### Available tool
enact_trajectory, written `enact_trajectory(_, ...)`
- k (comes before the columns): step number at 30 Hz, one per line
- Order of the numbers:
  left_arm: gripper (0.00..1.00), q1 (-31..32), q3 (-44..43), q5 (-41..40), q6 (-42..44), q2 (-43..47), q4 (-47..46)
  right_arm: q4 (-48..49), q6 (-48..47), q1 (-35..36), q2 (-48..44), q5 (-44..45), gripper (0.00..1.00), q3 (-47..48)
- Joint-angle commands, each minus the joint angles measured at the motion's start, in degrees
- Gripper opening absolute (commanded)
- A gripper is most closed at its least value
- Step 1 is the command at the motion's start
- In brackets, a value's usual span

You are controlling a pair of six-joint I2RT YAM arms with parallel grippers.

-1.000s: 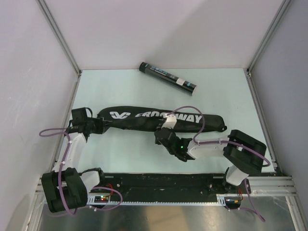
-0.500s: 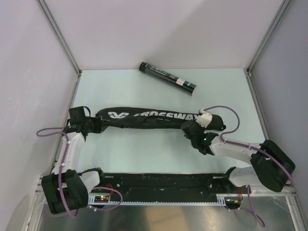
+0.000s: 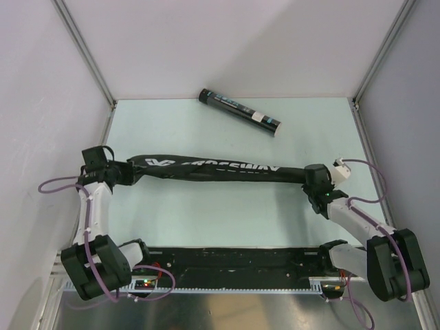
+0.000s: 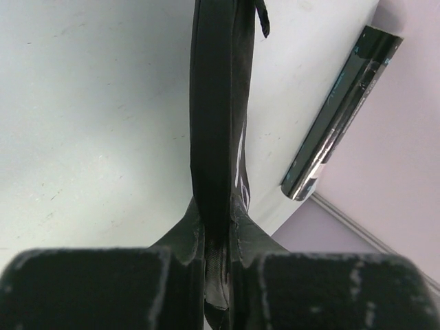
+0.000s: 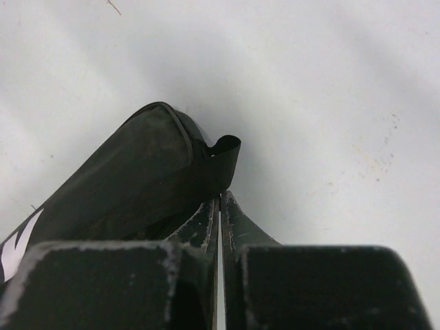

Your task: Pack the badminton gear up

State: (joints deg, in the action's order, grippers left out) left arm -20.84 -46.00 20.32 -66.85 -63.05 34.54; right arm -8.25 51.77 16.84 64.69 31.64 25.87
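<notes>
While pinched at both ends, the long black fabric CROSSWAY bag [image 3: 220,169] spans left to right.
Left gripper [image 3: 128,172] and right gripper [image 3: 313,177] clamp it; the dark teal-printed tube [image 3: 239,111] lies behind it.

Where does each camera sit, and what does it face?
Top external: fixed above and behind the arms, looking down at the table; both arms show, the left gripper and right gripper clamping opposite ends of the black bag.
Left wrist: on the left arm, looking along the bag, the tube beside it; its own fingers at the bottom.
Right wrist: on the right arm, looking at the bag's end; its own fingers at the bottom.
Shared: bag in all three; tube in top and left wrist.
</notes>
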Motion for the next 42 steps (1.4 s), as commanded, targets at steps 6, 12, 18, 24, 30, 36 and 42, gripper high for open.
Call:
enact_trajectory(6,0.00,-1.9,-7.6,-3.9,10.9,-1.3,-2.6,3.0,-4.4,-9.8,-3.3,-4.3,0.00,-0.9)
enact_trajectory(12,0.00,-2.4,-11.4,-1.3,14.2,-5.2,-2.6,3.4,-4.6,-13.5,-2.0,-10.0,0.00,-1.5)
enact_trajectory(18,0.00,-2.4,-15.3,-3.2,23.6,-6.3,-2.8,5.6,-8.7,-14.5,-3.6,-20.6,0.00,-1.9)
enact_trajectory(24,0.00,-2.5,-20.4,1.3,27.7,-14.4,-5.2,4.8,-12.2,-9.9,-7.5,-29.2,0.12,-1.8)
enact_trajectory(30,0.08,-2.4,-29.4,4.5,32.0,-22.4,-5.7,-1.7,-16.1,-5.3,-11.4,-42.8,0.38,0.2)
enact_trajectory(36,0.26,-1.9,-38.3,3.1,32.9,-31.6,-5.7,-3.5,-15.2,-5.2,-19.4,-47.8,0.62,1.5)
enact_trajectory(42,0.87,-1.5,-40.5,-3.1,33.7,-34.5,-5.1,-6.7,-18.7,-3.1,-19.8,-44.0,0.81,5.1)
